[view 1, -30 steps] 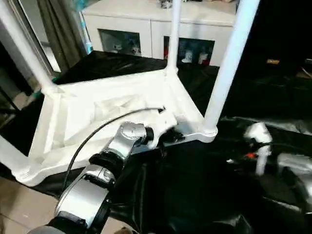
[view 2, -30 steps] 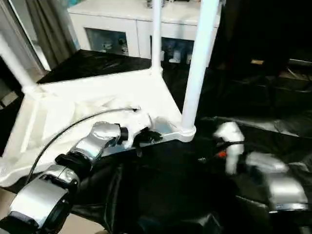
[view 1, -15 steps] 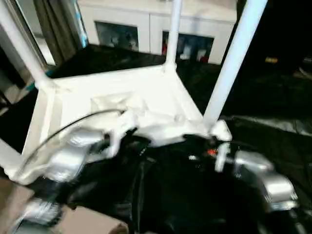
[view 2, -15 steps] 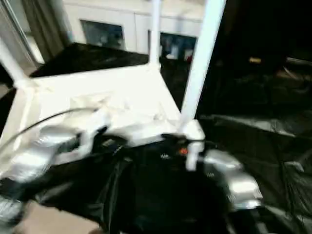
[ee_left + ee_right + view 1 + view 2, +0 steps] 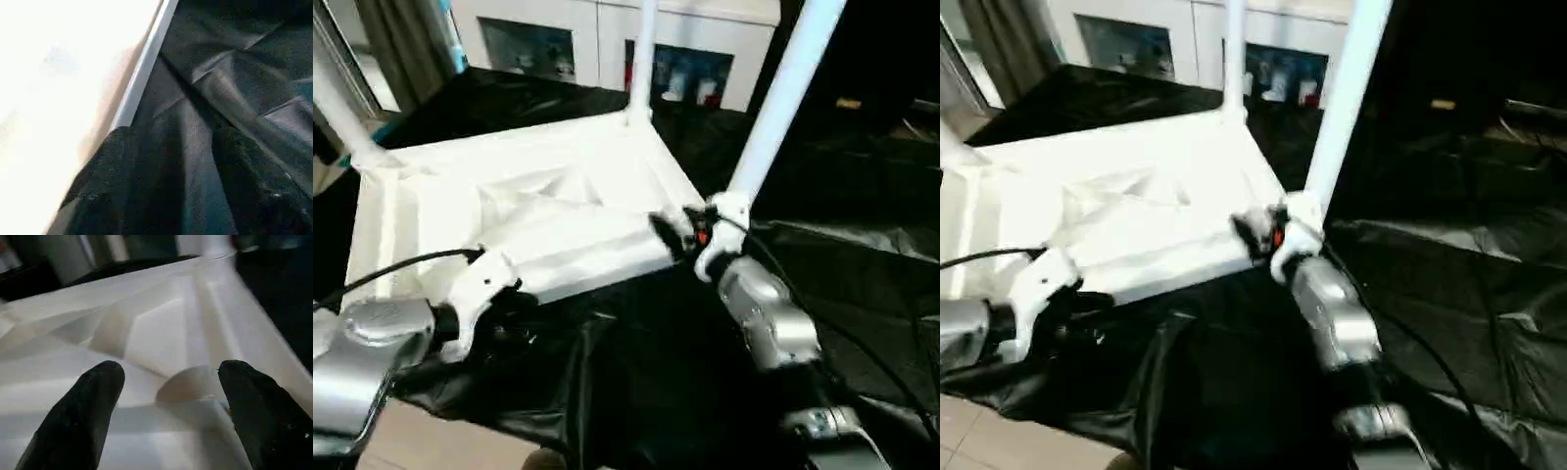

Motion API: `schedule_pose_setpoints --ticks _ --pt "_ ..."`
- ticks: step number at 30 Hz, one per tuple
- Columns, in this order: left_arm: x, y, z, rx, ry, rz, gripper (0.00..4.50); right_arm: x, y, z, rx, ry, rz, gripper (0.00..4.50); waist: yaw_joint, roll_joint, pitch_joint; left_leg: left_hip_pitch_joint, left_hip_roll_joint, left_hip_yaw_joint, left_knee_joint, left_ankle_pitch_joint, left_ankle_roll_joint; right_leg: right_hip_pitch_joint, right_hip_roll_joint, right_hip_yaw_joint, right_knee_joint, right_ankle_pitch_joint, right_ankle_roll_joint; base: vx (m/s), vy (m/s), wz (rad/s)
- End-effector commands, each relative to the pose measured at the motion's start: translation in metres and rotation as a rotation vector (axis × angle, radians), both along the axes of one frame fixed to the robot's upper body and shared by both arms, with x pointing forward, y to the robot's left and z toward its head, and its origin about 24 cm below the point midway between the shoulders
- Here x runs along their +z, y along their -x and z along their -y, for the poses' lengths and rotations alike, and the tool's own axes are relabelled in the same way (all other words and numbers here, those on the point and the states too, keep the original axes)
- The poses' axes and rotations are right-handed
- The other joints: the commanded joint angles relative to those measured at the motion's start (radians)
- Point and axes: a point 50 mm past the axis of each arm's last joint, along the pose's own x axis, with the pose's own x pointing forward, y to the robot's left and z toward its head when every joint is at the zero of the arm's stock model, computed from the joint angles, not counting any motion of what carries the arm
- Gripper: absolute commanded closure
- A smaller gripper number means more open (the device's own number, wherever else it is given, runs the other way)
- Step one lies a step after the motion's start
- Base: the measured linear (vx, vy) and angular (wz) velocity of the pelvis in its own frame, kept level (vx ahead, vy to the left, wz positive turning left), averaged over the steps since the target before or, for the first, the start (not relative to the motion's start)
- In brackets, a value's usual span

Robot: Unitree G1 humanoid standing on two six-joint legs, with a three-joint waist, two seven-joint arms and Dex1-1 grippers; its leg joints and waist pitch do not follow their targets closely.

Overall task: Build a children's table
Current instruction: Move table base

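Right pincer spread wide, empty, over upturned table edge; left pincer parted, empty.

Table legs run out past the top edge, upper ends unseen. Left gripper blurred against black sheet; finger spread unreadable there. Left forearm cut by the frame edge. Tabletop's surface beside the left fingers washed out, no detail. Cabinet shelf contents beyond the right gripper too small to identify.
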Motion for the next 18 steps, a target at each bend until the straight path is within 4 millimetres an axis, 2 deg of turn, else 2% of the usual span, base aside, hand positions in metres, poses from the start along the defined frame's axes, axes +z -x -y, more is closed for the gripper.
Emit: schedule_pose_setpoints --ticks 1,2,3,4,5,6,7,8,9,10,11,14,16,17,18 --pt "0.005 0.001 -0.012 0.08 -0.06 0.033 1.47 -0.004 -0.005 0.019 -0.134 -0.009 -0.022 0.95 -0.006 0.014 -0.066 0.035 0.015 -0.01 -0.056 -0.097 0.007 0.041 -0.024 0.029 -0.036 0.092 -0.218 0.0 0.0 0.0" --pt "0.004 0.004 -0.016 0.104 -0.081 0.029 1.33 -0.006 -0.009 0.025 -0.202 -0.004 -0.033 0.95 -0.003 0.015 -0.066 0.039 0.015 -0.007 -0.055 -0.107 0.009 0.038 -0.023 0.029 -0.037 0.085 -0.217 0.0 0.0 0.0" --pt "0.002 0.008 -0.02 0.13 -0.107 0.029 1.33 -0.009 -0.014 0.034 -0.288 -0.005 -0.051 0.95 -0.005 0.016 -0.065 0.036 0.017 -0.009 -0.057 -0.124 0.006 0.041 -0.025 0.028 -0.039 0.056 -0.216 0.0 0.0 0.0" --pt "0.002 0.008 -0.02 0.13 -0.107 0.029 1.31 -0.009 -0.014 0.034 -0.289 -0.005 -0.052 0.95 -0.004 0.016 -0.064 0.04 0.017 -0.007 -0.057 -0.142 0.004 0.037 -0.025 0.028 -0.041 0.032 -0.215 0.0 0.0 0.0" --pt "0.001 0.01 -0.022 0.146 -0.121 0.033 1.28 -0.01 -0.017 0.042 -0.353 -0.005 -0.063 0.95 -0.001 0.017 -0.065 0.044 0.018 -0.007 -0.057 -0.16 0.001 0.035 -0.024 0.029 -0.043 0.01 -0.211 0.0 0.0 0.0" --pt "-0.001 0.012 -0.025 0.169 -0.136 0.043 1.04 -0.01 -0.022 0.055 -0.432 -0.012 -0.072 0.95 0.002 0.02 -0.062 0.044 0.02 -0.007 -0.059 -0.193 -0.012 0.033 -0.025 0.03 -0.045 -0.033 -0.204 0.0 0.0 0.0" --pt "-0.001 0.012 -0.025 0.17 -0.137 0.043 0.94 -0.009 -0.022 0.056 -0.437 -0.013 -0.072 0.95 0.007 0.02 -0.063 0.05 0.021 -0.006 -0.059 -0.227 -0.029 0.028 -0.023 0.03 -0.047 -0.072 -0.195 0.0 0.0 0.0" --pt "-0.001 0.012 -0.027 0.183 -0.145 0.051 0.91 -0.007 -0.025 0.064 -0.478 -0.016 -0.069 0.95 0.014 0.021 -0.062 0.055 0.021 -0.005 -0.059 -0.262 -0.042 0.023 -0.023 0.031 -0.05 -0.101 -0.185 0.0 0.0 0.0" --pt "-0.002 0.012 -0.028 0.189 -0.148 0.055 0.91 -0.006 -0.026 0.067 -0.495 -0.017 -0.067 0.95 0.014 0.022 -0.061 0.055 0.021 -0.006 -0.061 -0.277 -0.049 0.023 -0.023 0.031 -0.051 -0.113 -0.18 0.0 0.0 0.0" --pt "-0.002 0.011 -0.031 0.209 -0.161 0.072 0.86 -0.002 -0.03 0.078 -0.533 -0.018 -0.059 0.95 0.018 0.022 -0.065 0.058 0.021 -0.007 -0.06 -0.296 -0.058 0.022 -0.022 0.031 -0.051 -0.126 -0.172 0.0 0.0 0.0" --pt "-0.002 0.011 -0.031 0.21 -0.162 0.073 0.86 -0.002 -0.03 0.078 -0.536 -0.018 -0.058 0.95 0.018 0.019 -0.065 0.056 0.02 -0.007 -0.059 -0.311 -0.062 0.022 -0.022 0.031 -0.052 -0.137 -0.166 0.0 0.0 0.0" --pt "-0.003 0.008 -0.031 0.222 -0.157 0.109 0.53 0.007 -0.035 0.099 -0.603 0.0 -0.031 0.95 0.019 0.015 -0.066 0.044 0.018 -0.01 -0.059 -0.311 -0.06 0.028 -0.028 0.032 -0.051 -0.161 -0.156 0.0 0.0 0.0" --pt "-0.003 0.006 -0.03 0.231 -0.141 0.136 0.5 0.012 -0.036 0.112 -0.64 0.021 -0.013 0.95 0.02 0.013 -0.071 0.042 0.017 -0.01 -0.053 -0.291 -0.052 0.03 -0.03 0.031 -0.048 -0.157 -0.16 0.0 0.0 0.0" --pt "-0.002 0.005 -0.029 0.226 -0.135 0.147 0.25 0.013 -0.036 0.119 -0.655 0.029 -0.007 0.95 0.023 0.013 -0.072 0.043 0.016 -0.008 -0.05 -0.281 -0.047 0.03 -0.028 0.031 -0.049 -0.146 -0.159 0.0 0.0 0.0" --pt "-0.003 0.006 -0.029 0.221 -0.123 0.153 0.13 0.016 -0.035 0.133 -0.686 0.045 0.001 0.95 0.024 0.013 -0.08 0.041 0.015 -0.009 -0.046 -0.253 -0.04 0.036 -0.028 0.029 -0.043 -0.118 -0.167 0.0 0.0 0.0"
